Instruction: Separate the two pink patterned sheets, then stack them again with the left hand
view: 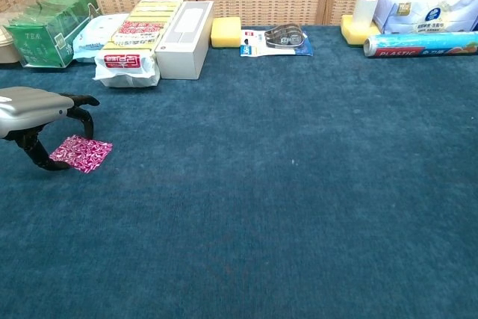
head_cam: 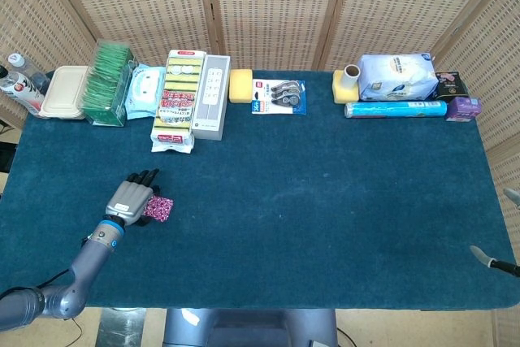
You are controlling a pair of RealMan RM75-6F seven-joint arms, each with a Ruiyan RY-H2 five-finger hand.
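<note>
Left hand (view: 33, 113) over sheets (view: 82, 154) – table's near-left.

My left hand (head_cam: 130, 198) sits low at the table's near-left, palm down, dark fingers (view: 81, 114) curled downward in an arch. My left forearm stretches back toward the lower left corner. My right hand is just visible at the head view's right edge.

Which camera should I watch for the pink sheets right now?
The chest view: the pink patterned sheets lie flat on the table with most of the surface exposed beside the left hand. In the head view they are a small patch, partly covered by that hand.
</note>
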